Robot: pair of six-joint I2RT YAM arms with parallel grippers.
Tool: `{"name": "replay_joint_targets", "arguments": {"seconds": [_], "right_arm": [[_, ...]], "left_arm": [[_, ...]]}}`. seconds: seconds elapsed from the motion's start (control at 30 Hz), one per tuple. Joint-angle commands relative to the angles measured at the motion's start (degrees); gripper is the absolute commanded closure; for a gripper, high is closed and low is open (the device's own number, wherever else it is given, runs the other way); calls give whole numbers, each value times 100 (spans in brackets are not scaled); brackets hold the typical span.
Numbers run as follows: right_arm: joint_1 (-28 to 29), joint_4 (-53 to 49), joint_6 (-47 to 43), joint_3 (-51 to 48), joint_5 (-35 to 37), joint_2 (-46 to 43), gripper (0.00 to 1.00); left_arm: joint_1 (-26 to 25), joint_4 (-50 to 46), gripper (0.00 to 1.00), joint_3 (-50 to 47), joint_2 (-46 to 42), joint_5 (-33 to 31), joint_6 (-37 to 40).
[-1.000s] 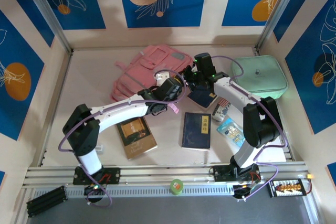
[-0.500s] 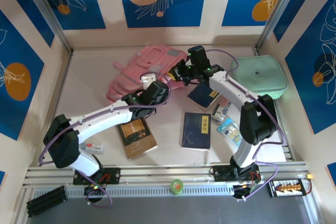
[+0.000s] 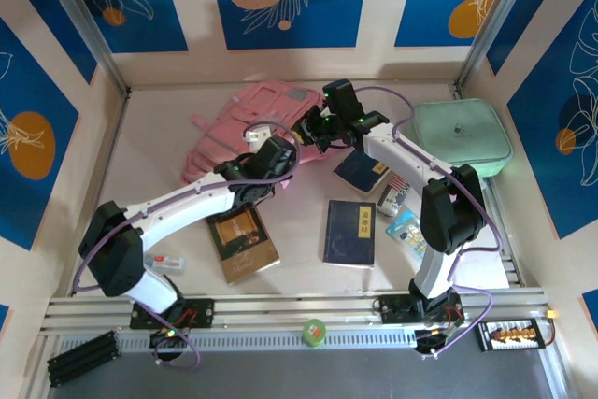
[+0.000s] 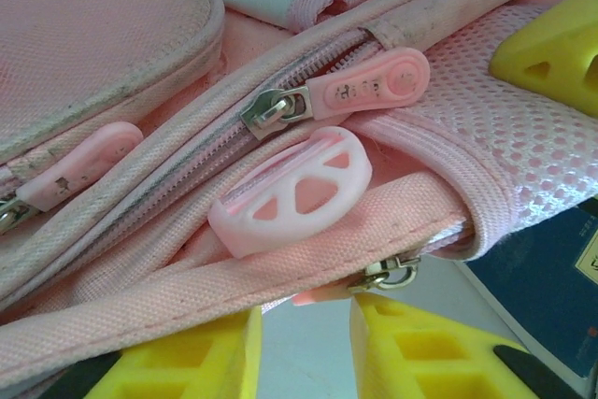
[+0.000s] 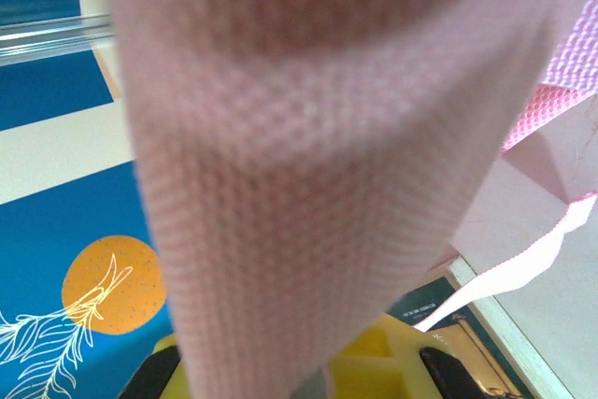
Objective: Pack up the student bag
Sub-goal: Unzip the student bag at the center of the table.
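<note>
Bag [image 3: 271, 105] packing scene: what lies closest to the arm bases?

— Two books flat on the worktop [image 3: 149, 137]: a brown book [image 3: 243, 245] on the left and a blue book [image 3: 349, 233] beside it, both well apart from the bag.

And further in?

— A dark book [image 3: 360, 173], then both hands meeting at the bag's near-right edge. The left hand [image 4: 304, 334] has its yellow fingers a narrow gap apart, gripping nothing. It sits just short of a zip pull [image 4: 369, 86] and a pale plastic clip [image 4: 290, 193]. The right hand [image 3: 316, 128] is closed, pinching a fold of the bag's pink mesh, which drapes across its camera.

Where is the bag itself?

— Lying flat at the far middle of the worktop, with the zip in view closed. A mint case [image 3: 462, 135] sits in the far right corner.

What could go wrong?

— Several things, I judge. The right hand holds only thin mesh, so a firm pull could slip off it. It could also drag the whole soft bag instead of tensioning the zip. The left hand's narrow opening sits among webbing, clip and pulls, so closing slightly off target would catch strap, not the pull. The hands are also very close, so a sideways tug could knock them together.
</note>
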Motion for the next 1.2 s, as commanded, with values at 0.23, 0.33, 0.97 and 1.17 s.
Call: {"name": "replay_joint_targets", "arguments": {"seconds": [0.23,0.33,0.97,1.17], "right_arm": [[151,14,143,160,-578,-74,100],[146,-63,67,186,-468,-61,100],[96,-126,-61,203,-310,-16,100],[-71,-208,-178,226,-48,18,100]], "left_arm": [[160,404,77,290,158,-83,372],[160,422,77,227,92,-113,349],[158,720,92,-20,149,-349,664],[160,187,99,-77,-80,-211,480]]}}
